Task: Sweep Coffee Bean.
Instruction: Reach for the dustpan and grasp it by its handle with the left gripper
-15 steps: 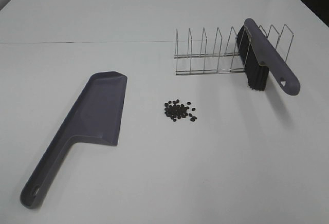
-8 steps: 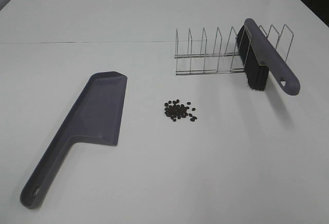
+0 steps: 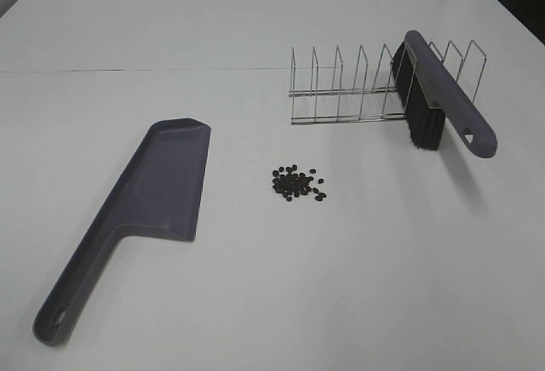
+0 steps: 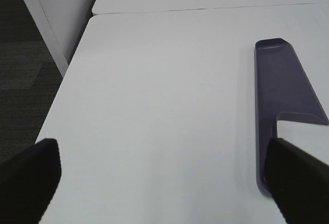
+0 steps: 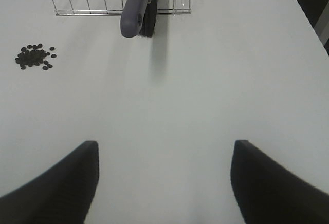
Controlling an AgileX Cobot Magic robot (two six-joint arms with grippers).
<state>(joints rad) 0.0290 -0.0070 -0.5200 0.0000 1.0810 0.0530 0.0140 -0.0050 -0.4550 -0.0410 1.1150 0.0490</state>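
While the left gripper (image 4: pixel 162 157) is hanging spread wide and the right gripper part open, both empty, the beans (image 3: pixel 298 184) are lying clustered on the table (image 3: pixel 255 303) between the dustpan (image 3: pixel 162 184) and the brush (image 3: pixel 443 92), which is leaning in the rack (image 3: pixel 336 94)

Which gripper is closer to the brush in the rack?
Right. The right gripper faces the grey black-bristled brush; the left gripper is far across, beside the flat grey plastic dustpan.

a big white tabletop (image 3: pixel 281 303) fills most of the view. a thin line (image 3: pixel 128 71) runs across it near the back. past its edge is dark grey floor (image 4: pixel 20 70), with a white panel (image 4: pixel 56 8) standing by it. the light is soft.
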